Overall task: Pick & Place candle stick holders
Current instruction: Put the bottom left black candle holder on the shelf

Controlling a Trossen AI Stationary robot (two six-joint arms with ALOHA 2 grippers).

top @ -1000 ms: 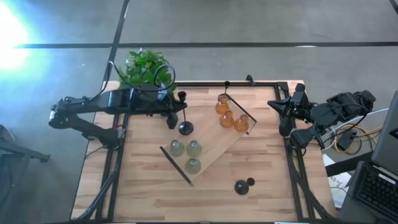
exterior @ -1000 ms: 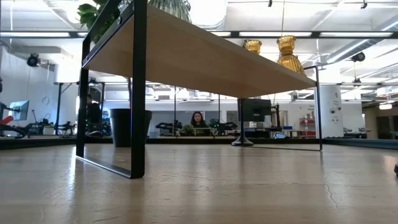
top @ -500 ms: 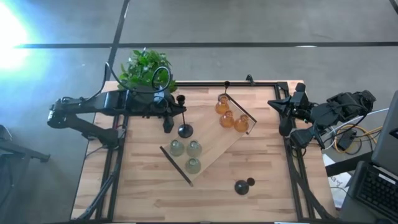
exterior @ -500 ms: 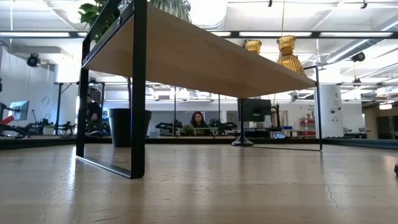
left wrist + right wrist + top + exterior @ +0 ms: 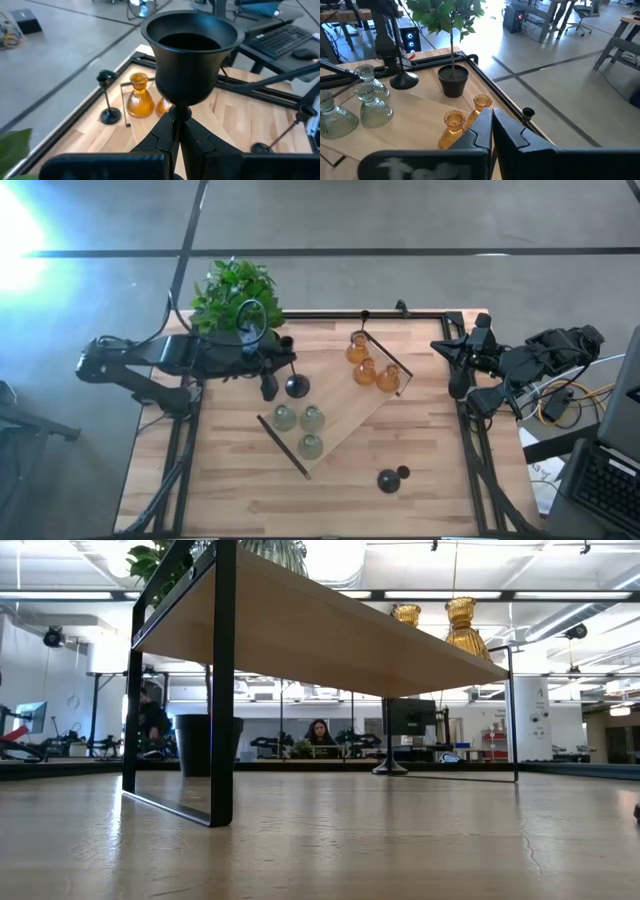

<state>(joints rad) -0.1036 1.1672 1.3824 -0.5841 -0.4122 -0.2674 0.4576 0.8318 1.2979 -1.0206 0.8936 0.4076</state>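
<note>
My left gripper (image 5: 176,120) is shut on a black candle stick holder (image 5: 189,55) at the table's far left, by the plant; from above the holder shows as a dark disc (image 5: 297,386). Three amber holders (image 5: 366,370) and three green-grey holders (image 5: 302,425) stand by their bases on a slanted wooden shelf (image 5: 345,415). A second black holder (image 5: 365,316) stands at the far edge. A third (image 5: 392,477) stands upright near the front. My right gripper (image 5: 490,120) is shut and empty at the right edge. My left gripper pinches the black holder's thin stem (image 5: 176,112) just below its cup, between its two fingers. The fingers come level from the table's left and lie across the stem. The holder stands upright. Its base shows below the fingers, but I cannot tell whether it is on the table.
A black pot with a green plant (image 5: 232,292) stands at the far left corner, close behind my left arm. The shelf's black metal legs (image 5: 222,690) stand mid-table. Bare wood lies along the front left (image 5: 210,480). A person (image 5: 320,730) sits in the room beyond.
My left arm has drawn back a little toward the table's left and near edges, staying shut on the black holder. The holder has stayed upright and has shifted only slightly.
</note>
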